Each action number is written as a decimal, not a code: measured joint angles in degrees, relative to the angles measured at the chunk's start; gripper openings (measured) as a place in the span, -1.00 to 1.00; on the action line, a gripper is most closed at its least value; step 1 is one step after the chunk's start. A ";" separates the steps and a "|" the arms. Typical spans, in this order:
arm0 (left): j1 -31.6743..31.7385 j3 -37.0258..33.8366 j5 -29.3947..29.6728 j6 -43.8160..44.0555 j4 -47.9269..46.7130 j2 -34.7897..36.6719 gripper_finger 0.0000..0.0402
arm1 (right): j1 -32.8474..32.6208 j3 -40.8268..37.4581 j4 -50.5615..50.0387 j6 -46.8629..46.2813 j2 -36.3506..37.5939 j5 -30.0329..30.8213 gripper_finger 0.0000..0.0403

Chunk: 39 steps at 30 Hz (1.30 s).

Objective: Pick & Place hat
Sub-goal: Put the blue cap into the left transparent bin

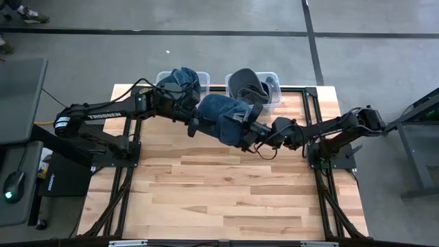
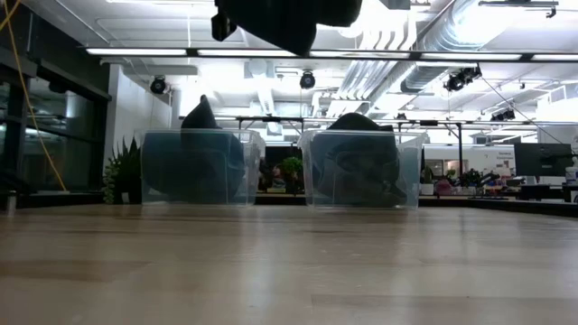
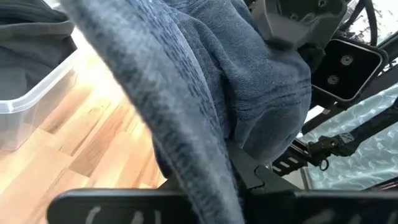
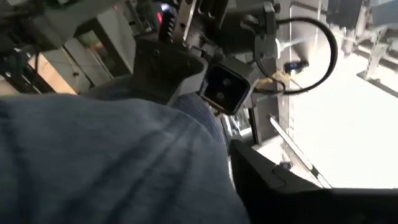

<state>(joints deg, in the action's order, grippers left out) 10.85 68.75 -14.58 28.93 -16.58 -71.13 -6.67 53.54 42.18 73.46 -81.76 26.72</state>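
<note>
A blue hat [image 1: 219,113] hangs in the air above the table's far middle, between my two arms. My left gripper [image 1: 199,119] reaches in from the table's left and is shut on the hat [image 3: 249,81]. My right gripper [image 1: 250,130] comes in from the right and sits against the hat's right end; the hat [image 4: 106,162] fills most of the right wrist view and hides how that gripper stands. In the low view the hat [image 2: 289,18] shows only as a dark shape at the top edge. My left gripper pinches a thin bit of the hat's fabric [image 3: 186,155] between its two fingers, coming in nearly level from the table's left. The gripper's own body hides the exact place of contact. The hat is lifted clear of the table, its bulk bulging out beyond the fingers.
Two clear plastic bins stand at the table's far edge: the left bin [image 1: 180,84] holds blue hats, the right bin [image 1: 252,86] dark grey hats. Both bins [image 2: 199,167] [image 2: 361,167] show in the low view. Bare wooden tabletop [image 1: 226,199] lies on the near side.
</note>
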 joint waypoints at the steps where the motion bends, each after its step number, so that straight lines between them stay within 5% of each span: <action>1: 0.00 0.00 0.02 0.00 -0.02 0.00 -0.97 | -0.20 0.00 0.08 -0.10 0.00 0.67 -0.67; 15: 0.02 -0.04 1.06 -0.22 -0.51 1.50 -0.97 | -7.50 0.02 -5.02 -7.54 0.02 21.89 0.12; 29: 0.04 0.04 4.98 -0.73 -0.06 3.29 -0.97 | -8.31 0.02 -4.41 -7.57 1.08 34.87 0.18; 39: 0.04 0.01 15.81 -2.08 -4.99 6.30 -0.97 | -8.33 0.04 -4.62 -11.61 1.73 49.69 0.19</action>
<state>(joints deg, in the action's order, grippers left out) 10.90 68.76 1.22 26.84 -21.57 -64.84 -15.00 53.58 37.56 61.85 -80.03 76.41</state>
